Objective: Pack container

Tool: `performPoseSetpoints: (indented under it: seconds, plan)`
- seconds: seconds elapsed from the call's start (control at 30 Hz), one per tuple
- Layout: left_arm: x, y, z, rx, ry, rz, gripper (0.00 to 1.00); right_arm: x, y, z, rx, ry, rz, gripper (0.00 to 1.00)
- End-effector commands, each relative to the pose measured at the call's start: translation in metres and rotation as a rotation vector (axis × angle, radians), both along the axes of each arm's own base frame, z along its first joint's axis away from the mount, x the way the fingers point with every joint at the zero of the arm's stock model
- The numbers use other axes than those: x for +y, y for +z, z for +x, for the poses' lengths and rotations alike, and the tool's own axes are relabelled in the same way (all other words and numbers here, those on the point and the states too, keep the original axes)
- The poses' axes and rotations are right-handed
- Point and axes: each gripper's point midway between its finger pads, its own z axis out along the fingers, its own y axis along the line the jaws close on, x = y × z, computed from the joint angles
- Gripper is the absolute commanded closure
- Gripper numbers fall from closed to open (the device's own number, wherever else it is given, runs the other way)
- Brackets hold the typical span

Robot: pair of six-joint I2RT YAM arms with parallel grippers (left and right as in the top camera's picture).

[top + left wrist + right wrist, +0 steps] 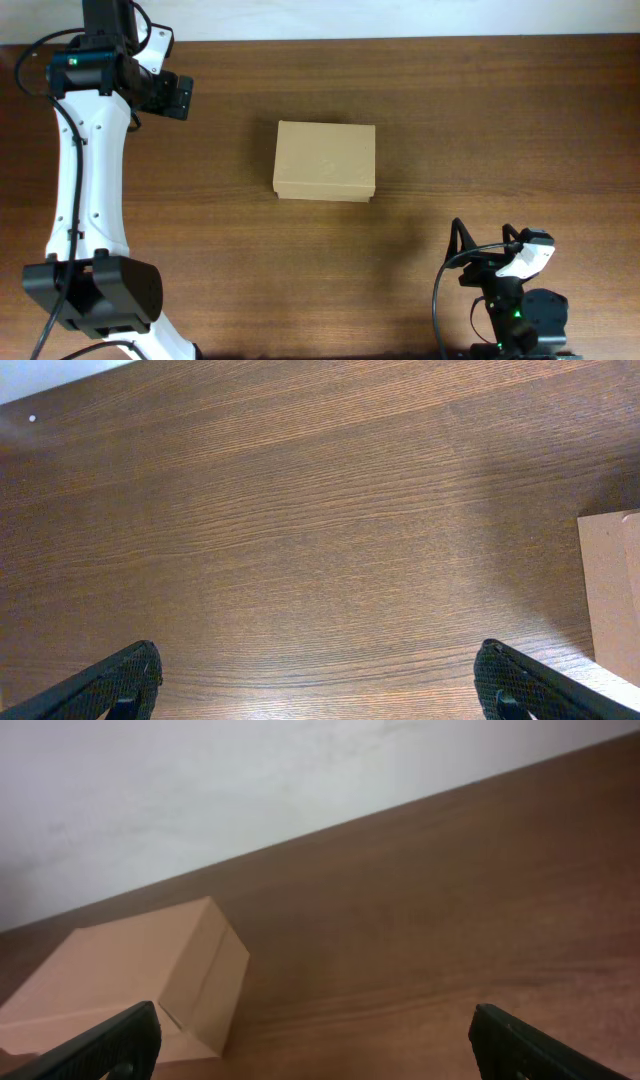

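The container, a plain tan cardboard box with its lid down, sits near the middle of the wooden table. Its edge shows at the right of the left wrist view, and it lies at the lower left of the right wrist view. My left gripper is open and empty at the far left of the table, well left of the box; its spread fingertips show in its wrist view. My right gripper is open and empty near the front right, apart from the box; its fingertips show in its wrist view.
The brown wooden table ends at a white wall along the back. The left arm's white links and black base stand at the front left. The right arm's base and cables sit at the front right.
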Motion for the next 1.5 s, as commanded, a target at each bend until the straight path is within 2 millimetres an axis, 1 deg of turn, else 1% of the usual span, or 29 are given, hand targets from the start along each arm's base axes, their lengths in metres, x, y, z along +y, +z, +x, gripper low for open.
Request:
performPoseSetpoints:
  seconds: [0.0, 0.07, 0.13, 0.17, 0.23, 0.37, 0.4, 0.53, 0.6, 0.63, 0.77, 0.87, 1.27, 1.3, 1.33, 1.37, 1.47]
  plan:
    - [-0.002, 0.018, -0.002, -0.043, -0.01, -0.004, 0.01, -0.003, -0.005, 0.0, 0.001, -0.024, 0.004, 0.01]
    - [-0.002, 0.018, -0.002, -0.043, -0.009, -0.003, 0.01, -0.005, -0.014, 0.001, 0.021, -0.031, 0.003, 0.01]
    - [-0.002, 0.018, -0.002, -0.043, -0.01, -0.004, 0.0, -0.005, -0.031, 0.003, 0.051, -0.031, 0.004, 0.01]
    - [-0.002, 0.018, -0.002, -0.043, -0.009, -0.003, 0.01, -0.005, -0.032, 0.004, 0.046, -0.031, 0.004, 0.01]
    - [-0.002, 0.018, -0.002, -0.043, -0.009, -0.003, 0.01, -0.007, -0.028, 0.005, 0.027, -0.044, 0.0, 0.01]
    - [-0.002, 0.018, -0.002, -0.043, -0.009, -0.003, 0.0, -0.012, -0.032, 0.01, 0.003, -0.075, -0.006, 0.01]
    - [-0.002, 0.018, -0.002, -0.043, -0.009, -0.003, 0.01, -0.012, -0.028, 0.012, -0.024, -0.075, -0.006, 0.01]
    - [-0.002, 0.018, -0.002, -0.043, -0.01, -0.004, 0.01, -0.012, -0.023, 0.016, -0.077, -0.075, -0.004, 0.01]
    - [-0.002, 0.018, -0.002, -0.043, -0.01, -0.004, 0.01, -0.012, -0.013, 0.02, -0.151, -0.072, -0.002, 0.01]
    - [-0.002, 0.018, -0.002, -0.043, -0.009, -0.003, 0.01, -0.013, -0.012, 0.02, -0.153, -0.076, -0.003, 0.01]
    - [-0.002, 0.018, -0.002, -0.043, -0.009, -0.003, 0.01, -0.013, -0.014, 0.02, -0.147, -0.078, -0.003, 0.01]
    - [-0.002, 0.018, -0.002, -0.043, -0.009, -0.003, 0.01, -0.013, -0.023, 0.019, -0.108, -0.077, -0.004, 0.01]
    - [-0.002, 0.018, -0.002, -0.043, -0.009, -0.003, 0.0, -0.013, -0.023, 0.019, -0.107, -0.078, -0.004, 0.01]
    - [-0.001, 0.018, -0.002, -0.043, -0.009, 0.001, 0.01, -0.013, -0.024, 0.019, -0.107, -0.078, -0.004, 0.01]
    - [0.006, 0.018, -0.003, -0.04, 0.011, 0.038, 0.01, -0.013, -0.024, 0.019, -0.107, -0.078, -0.004, 0.01]
    - [0.013, 0.019, -0.004, -0.038, 0.032, 0.072, 0.01, -0.013, -0.024, 0.019, -0.107, -0.078, -0.004, 0.01]
    - [0.011, 0.039, -0.011, -0.084, 0.032, 0.075, 0.01, -0.013, -0.024, 0.019, -0.107, -0.078, -0.004, 0.01]
